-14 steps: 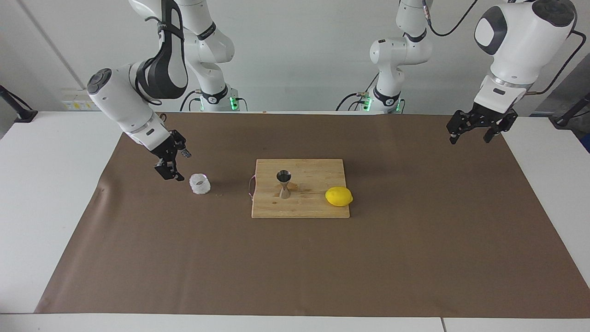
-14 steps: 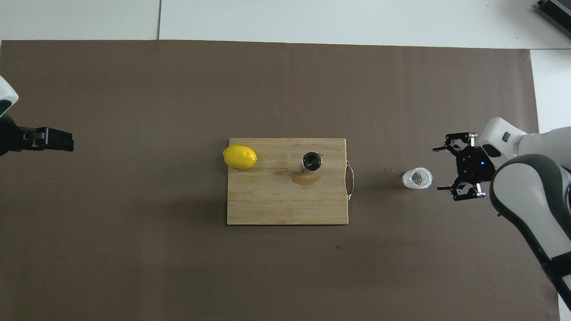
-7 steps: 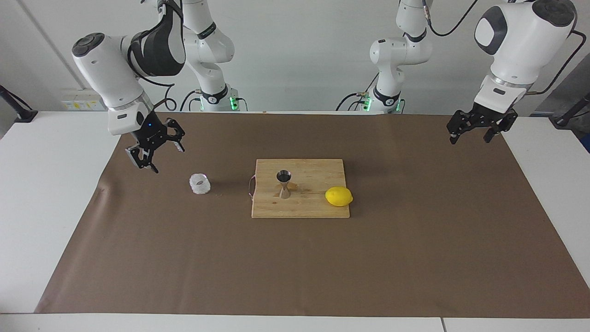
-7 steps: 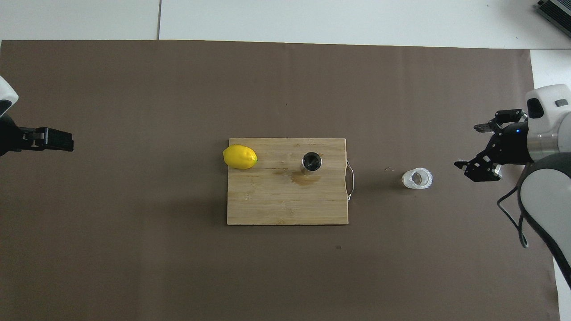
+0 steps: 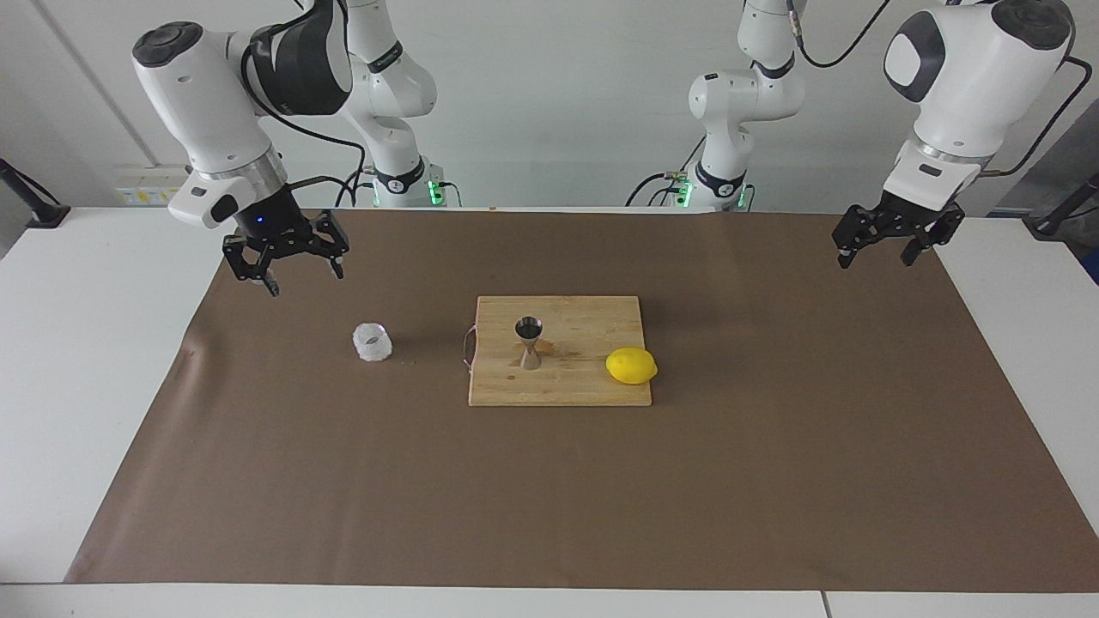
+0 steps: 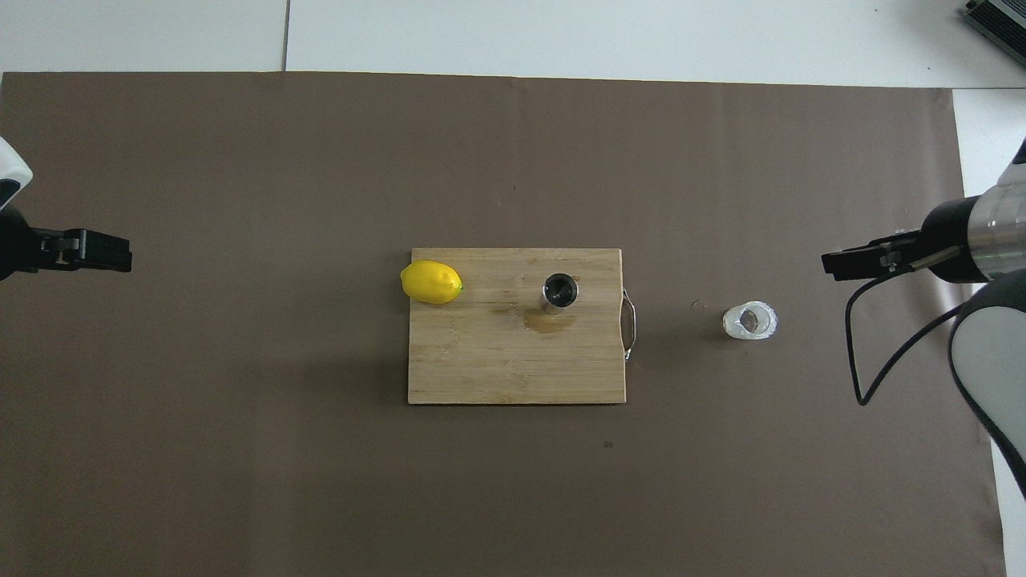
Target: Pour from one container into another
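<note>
The squat whitish cup [image 5: 373, 342] [image 6: 750, 321] stands upright on the brown mat, between the board and the right arm's end of the table. On the wooden cutting board [image 5: 584, 390] [image 6: 481, 361] the steel jigger [image 5: 529, 343] [image 6: 560, 292] stands upright. My right gripper [image 5: 292, 275] [image 6: 842, 263] hangs open and empty, pointing down over the mat, clear of the cup and toward the right arm's end. My left gripper [image 5: 876, 257] [image 6: 112, 250] waits open and empty over the mat's edge at the left arm's end.
A yellow lemon [image 5: 631, 366] [image 6: 431, 282] lies on the board's corner toward the left arm's end. A metal handle [image 6: 630, 323] sticks out of the board on the cup's side. A brown mat [image 5: 773, 481] covers the white table.
My right gripper has risen from beside the cup, drawn away toward the right arm's end and turned to point down. The cup stays put. The left arm has not moved.
</note>
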### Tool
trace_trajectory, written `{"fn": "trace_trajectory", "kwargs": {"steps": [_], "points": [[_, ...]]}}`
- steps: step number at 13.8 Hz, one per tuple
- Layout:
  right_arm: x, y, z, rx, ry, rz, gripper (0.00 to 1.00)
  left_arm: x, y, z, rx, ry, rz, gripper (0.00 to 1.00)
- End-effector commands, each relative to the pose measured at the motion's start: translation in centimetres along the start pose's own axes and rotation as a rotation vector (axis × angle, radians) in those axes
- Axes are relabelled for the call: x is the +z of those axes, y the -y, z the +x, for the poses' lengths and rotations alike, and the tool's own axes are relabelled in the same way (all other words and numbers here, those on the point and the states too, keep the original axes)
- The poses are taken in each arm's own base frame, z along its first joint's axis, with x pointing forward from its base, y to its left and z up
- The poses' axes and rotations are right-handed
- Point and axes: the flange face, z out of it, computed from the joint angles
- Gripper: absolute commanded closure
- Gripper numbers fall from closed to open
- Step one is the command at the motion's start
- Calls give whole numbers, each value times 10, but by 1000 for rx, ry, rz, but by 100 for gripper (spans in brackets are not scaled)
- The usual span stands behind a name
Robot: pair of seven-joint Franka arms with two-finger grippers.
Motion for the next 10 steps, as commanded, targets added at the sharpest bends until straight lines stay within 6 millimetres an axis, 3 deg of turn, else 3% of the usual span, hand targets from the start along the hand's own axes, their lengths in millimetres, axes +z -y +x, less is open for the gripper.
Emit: {"fn": "trace_trajectory", "kwargs": {"steps": [1,4,10], "points": [[-29,1,3,184,39,-59,0,-4,1,-5,1,3,1,0],[-41,16,3,275,86,-66,0,-4,1,-5,3,3,1,0],[-40,12,-1,278,100,-62,0,-4,1,-5,1,3,1,0]]}}
